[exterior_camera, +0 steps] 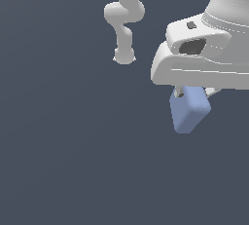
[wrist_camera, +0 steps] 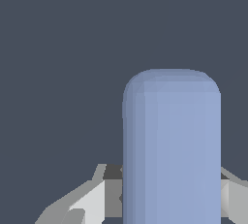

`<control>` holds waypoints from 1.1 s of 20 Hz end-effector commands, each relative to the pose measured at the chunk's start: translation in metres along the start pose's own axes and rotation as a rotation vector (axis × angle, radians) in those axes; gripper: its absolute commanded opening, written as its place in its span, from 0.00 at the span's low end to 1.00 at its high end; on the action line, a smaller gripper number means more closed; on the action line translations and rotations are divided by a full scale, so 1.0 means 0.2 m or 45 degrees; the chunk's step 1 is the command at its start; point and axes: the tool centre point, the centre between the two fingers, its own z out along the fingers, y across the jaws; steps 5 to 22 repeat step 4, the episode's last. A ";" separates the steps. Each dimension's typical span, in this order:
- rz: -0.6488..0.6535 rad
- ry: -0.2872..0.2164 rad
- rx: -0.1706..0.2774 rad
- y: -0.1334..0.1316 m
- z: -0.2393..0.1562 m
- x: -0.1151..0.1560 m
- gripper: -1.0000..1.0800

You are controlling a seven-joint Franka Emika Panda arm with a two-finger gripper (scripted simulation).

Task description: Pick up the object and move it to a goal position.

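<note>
Under the white arm's hand, the gripper [exterior_camera: 190, 92] clamps the block [exterior_camera: 188, 109] by its upper end. Block hangs tilted, clear of the floor; judged rigid, light, smooth-sided, possibly slippery.

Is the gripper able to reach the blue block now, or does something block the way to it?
Yes, it seems so: the blue block already sits between the fingers of the gripper, hanging below it. Nothing else shows near the block in either view.
</note>
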 end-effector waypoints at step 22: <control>0.000 0.001 0.000 0.00 -0.01 0.00 0.00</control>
